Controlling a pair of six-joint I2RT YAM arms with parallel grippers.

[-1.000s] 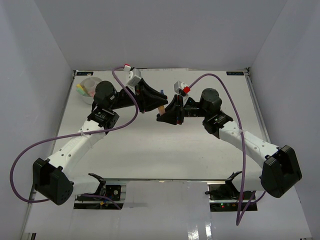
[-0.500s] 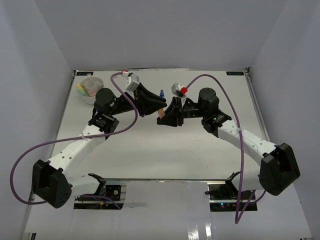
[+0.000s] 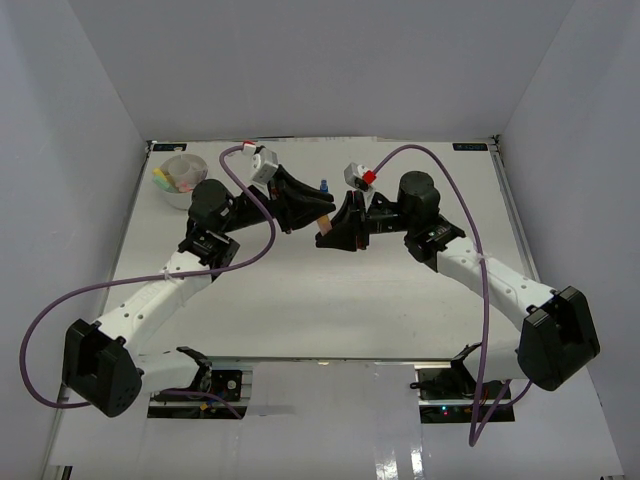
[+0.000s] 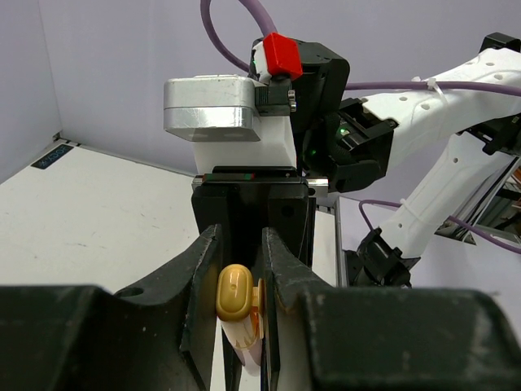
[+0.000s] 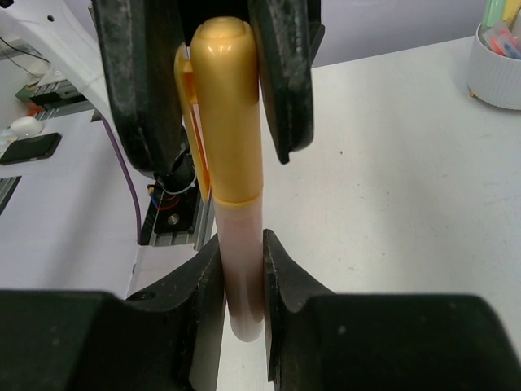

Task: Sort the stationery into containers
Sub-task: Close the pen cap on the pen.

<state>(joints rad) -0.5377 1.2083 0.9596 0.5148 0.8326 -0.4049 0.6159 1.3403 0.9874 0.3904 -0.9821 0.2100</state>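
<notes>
Both wrists have dipped a bit since a second ago, and the blue-capped bottle [image 3: 323, 185] now peeks out between them. You've got the left end effector [image 3: 316, 214] pinched on the gold cap of the marker [image 5: 232, 114]. The right end effector [image 3: 330, 232] is clamped narrow on its pale barrel, up off the tabletop [image 3: 330, 300]. The white tub [image 5: 496, 85] sits well apart in the far left corner, with a few markers in it.

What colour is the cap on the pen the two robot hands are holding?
Shiny gold. The cap shows best in the right wrist view.
</notes>
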